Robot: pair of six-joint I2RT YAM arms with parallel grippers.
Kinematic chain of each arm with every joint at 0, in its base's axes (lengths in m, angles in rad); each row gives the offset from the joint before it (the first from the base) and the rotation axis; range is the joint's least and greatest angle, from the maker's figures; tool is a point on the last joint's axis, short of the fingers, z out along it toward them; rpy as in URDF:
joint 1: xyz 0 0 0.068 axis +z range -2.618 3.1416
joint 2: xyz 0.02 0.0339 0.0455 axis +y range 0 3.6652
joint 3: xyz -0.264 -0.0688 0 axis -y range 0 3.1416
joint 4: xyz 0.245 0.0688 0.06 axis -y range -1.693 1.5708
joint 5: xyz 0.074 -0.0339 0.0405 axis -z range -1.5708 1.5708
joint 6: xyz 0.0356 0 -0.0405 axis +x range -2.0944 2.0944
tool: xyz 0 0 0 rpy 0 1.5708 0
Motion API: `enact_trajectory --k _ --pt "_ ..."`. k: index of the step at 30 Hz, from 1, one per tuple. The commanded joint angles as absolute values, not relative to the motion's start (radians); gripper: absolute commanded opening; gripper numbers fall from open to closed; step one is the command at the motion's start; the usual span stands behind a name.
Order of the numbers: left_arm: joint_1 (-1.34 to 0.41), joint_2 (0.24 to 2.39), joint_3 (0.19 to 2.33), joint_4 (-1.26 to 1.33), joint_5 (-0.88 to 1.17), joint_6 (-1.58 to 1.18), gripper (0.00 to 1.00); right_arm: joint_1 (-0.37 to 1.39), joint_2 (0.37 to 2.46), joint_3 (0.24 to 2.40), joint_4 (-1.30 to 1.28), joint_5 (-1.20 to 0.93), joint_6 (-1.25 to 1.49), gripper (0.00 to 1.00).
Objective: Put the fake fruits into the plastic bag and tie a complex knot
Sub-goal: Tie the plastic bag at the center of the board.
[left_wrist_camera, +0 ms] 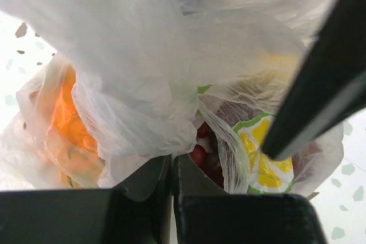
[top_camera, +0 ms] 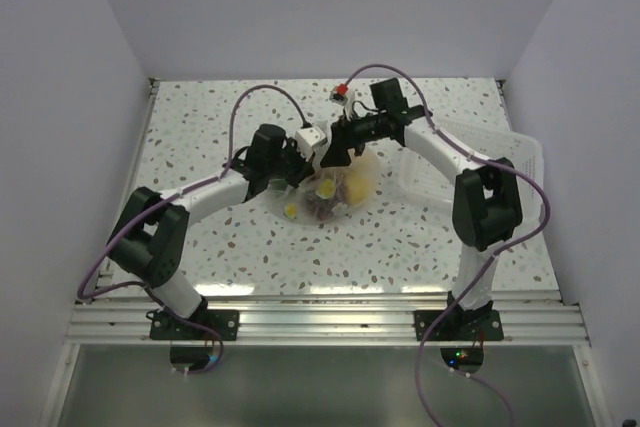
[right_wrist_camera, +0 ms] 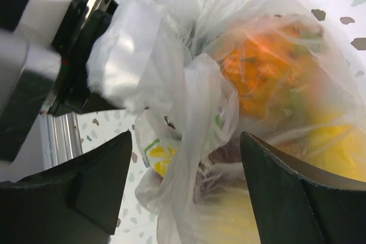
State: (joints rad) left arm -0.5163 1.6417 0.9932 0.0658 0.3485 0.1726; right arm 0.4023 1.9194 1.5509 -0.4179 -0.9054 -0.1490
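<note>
Right end effector (right_wrist_camera: 186, 167) astride bag (right_wrist_camera: 189, 38), tray (top_camera: 518, 155) nearby

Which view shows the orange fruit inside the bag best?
The right wrist view: the orange fruit shows large in the upper right, through the plastic bag. The left wrist view has it at the left edge, partly behind folded plastic. In the top external view the bag is small and the orange barely shows.

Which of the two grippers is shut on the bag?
The left gripper: its jaws are pressed together on a fold of the bag. The right gripper stands open, jaws apart on either side of the plastic.
</note>
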Motion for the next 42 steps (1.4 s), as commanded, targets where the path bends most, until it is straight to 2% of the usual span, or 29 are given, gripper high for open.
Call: enact_trajectory --k 1,6,12,15,16,19,20,22,23,24,30,34,37,38,40,41,42 --pt "-0.497 1.631 0.991 0.144 0.258 0.146 0.0 0.376 1.862 1.637 -0.592 -0.937 -0.291 0.82" --pt "-0.476 1.623 0.983 0.178 0.328 0.132 0.0 0.336 1.879 1.666 -0.731 -0.937 -0.472 0.84" --pt "-0.462 1.612 0.971 0.209 0.581 0.101 0.0 0.331 1.936 1.671 -0.652 -0.942 -0.457 0.81" --pt "-0.469 1.628 0.98 0.186 0.612 0.086 0.0 0.337 1.977 1.667 -0.621 -0.986 -0.426 0.66" --pt "-0.468 1.637 0.986 0.172 0.609 0.081 0.0 0.341 1.992 1.664 -0.63 -1.017 -0.426 0.55" --pt "-0.471 1.646 0.974 0.185 0.549 0.078 0.0 0.348 1.98 1.619 -0.612 -1.058 -0.405 0.37" --pt "-0.469 1.652 0.976 0.189 0.525 0.066 0.0 0.347 1.973 1.605 -0.606 -1.089 -0.399 0.25" --pt "-0.469 1.67 0.976 0.19 0.457 0.054 0.0 0.35 1.954 1.569 -0.592 -1.126 -0.388 0.14" --pt "-0.469 1.672 0.974 0.193 0.43 0.049 0.0 0.35 1.95 1.562 -0.594 -1.149 -0.381 0.01" --pt "-0.469 1.671 0.968 0.204 0.392 0.041 0.0 0.351 1.942 1.546 -0.595 -1.164 -0.377 0.0" --pt "-0.459 1.648 0.943 0.287 0.388 0.008 0.0 0.383 1.868 1.45 -0.612 -1.267 -0.336 0.0" --pt "-0.417 1.589 0.891 0.334 0.509 -0.043 0.0 0.419 1.789 1.338 -0.565 -1.289 -0.289 0.0" --pt "-0.385 1.571 0.865 0.339 0.615 -0.064 0.0 0.434 1.724 1.246 -0.422 -1.266 -0.16 0.0" --pt "-0.368 1.566 0.859 0.336 0.636 -0.072 0.0 0.434 1.715 1.24 -0.417 -1.262 -0.143 0.07" --pt "-0.353 1.557 0.842 0.339 0.724 -0.072 0.0 0.413 1.709 1.271 -0.484 -1.255 -0.187 0.26" --pt "-0.345 1.552 0.841 0.327 0.756 -0.055 0.0 0.397 1.709 1.288 -0.514 -1.244 -0.208 0.45" --pt "-0.342 1.543 0.838 0.307 0.785 -0.045 0.0 0.359 1.71 1.317 -0.532 -1.247 -0.204 0.49"
